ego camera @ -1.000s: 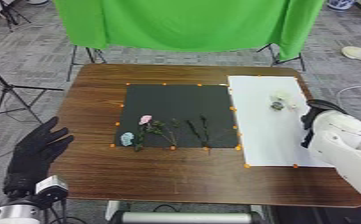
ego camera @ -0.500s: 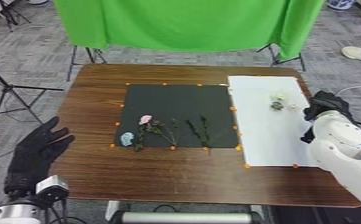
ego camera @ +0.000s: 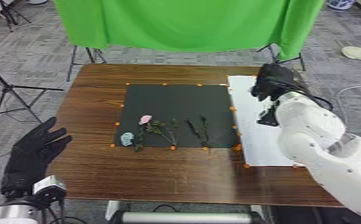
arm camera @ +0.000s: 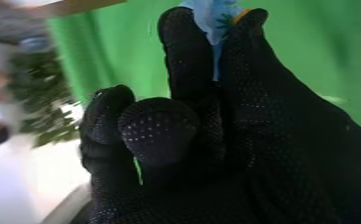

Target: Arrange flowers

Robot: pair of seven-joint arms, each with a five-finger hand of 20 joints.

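Observation:
At the left table edge in the head view, my left hand is open, palm empty. My right hand hangs over the back of the white sheet, covering the flowers there. In the right wrist view my right hand pinches a light-blue flower with a bit of green between its fingertips. On the black mat lie a pink flower, a blue flower and several green stems near its front edge.
Orange markers line the mat and sheet on the brown table. A green cloth hangs behind the table's back edge. A black stand stands at the left.
My right hand has moved from the sheet's right side back and to the left, over its back part, and now covers the pale flowers there. My left hand is nearly unmoved.

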